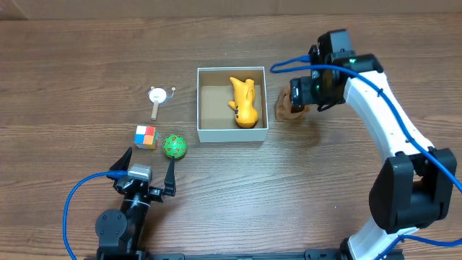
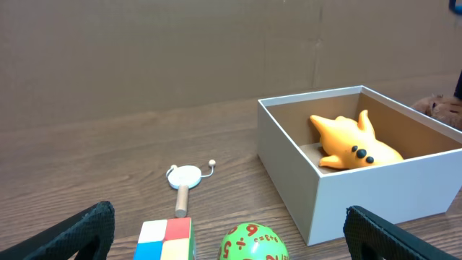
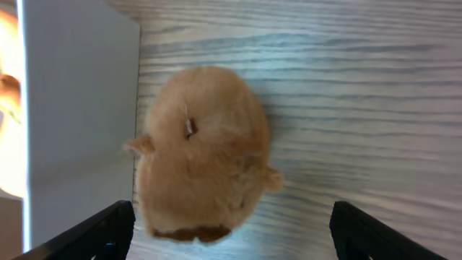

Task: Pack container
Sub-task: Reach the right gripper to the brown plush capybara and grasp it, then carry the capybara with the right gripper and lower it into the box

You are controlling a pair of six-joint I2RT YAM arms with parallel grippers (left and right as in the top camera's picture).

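Observation:
The container (image 1: 204, 133) is a square white box with a brown inside, at the table's middle; a yellow toy animal (image 1: 244, 101) lies in it. It also shows in the left wrist view (image 2: 361, 188) with the yellow toy (image 2: 354, 142). A brown plush toy (image 1: 284, 106) lies on the table against the container's right wall. My right gripper (image 1: 297, 95) is open right above it, its fingers either side of the plush (image 3: 198, 152). My left gripper (image 1: 148, 172) is open and empty, just short of a green number ball (image 1: 174, 146) and a colour cube (image 1: 145, 136).
A small white-headed toy with a wooden handle (image 1: 157, 97) lies left of the container. In the left wrist view the cube (image 2: 164, 240) and the green ball (image 2: 254, 244) sit between the fingers, with the handled toy (image 2: 182, 182) behind.

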